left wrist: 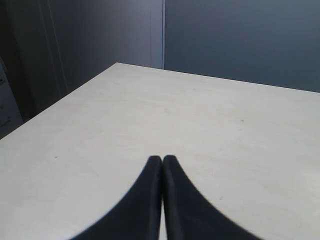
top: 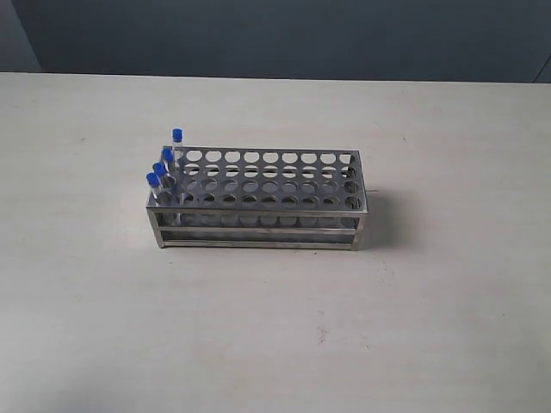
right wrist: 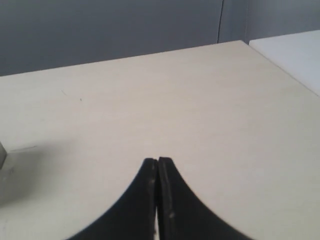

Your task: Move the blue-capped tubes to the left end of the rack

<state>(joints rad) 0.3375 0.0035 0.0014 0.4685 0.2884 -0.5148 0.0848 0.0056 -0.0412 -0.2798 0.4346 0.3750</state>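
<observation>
Nearest to the exterior camera lay the pale table (top: 275, 344), which filled almost the whole view, with a dark grey wall (top: 275, 34) behind its far edge. On the table, a little left of the middle, stood the rack (top: 267, 185), a grey metal frame whose top plate had rows of round holes. It stood flat on its base, with its long side toward the camera and a soft shadow at its right end.

Neither arm appeared in the exterior view. In the left wrist view the left gripper (left wrist: 163, 159) hung above bare table, its two dark fingers pressed together with nothing between them. In the right wrist view the right gripper (right wrist: 157, 161) was the same, fingers together and empty, above bare table; a whiter surface (right wrist: 295, 50) lay beyond the table edge.

Smallest were the blue-capped tubes (top: 159, 169). All four stood upright in the holes at the left end of the rack, one behind the other from front to back, and their blue caps rose above the top plate. All other holes of the rack were open
</observation>
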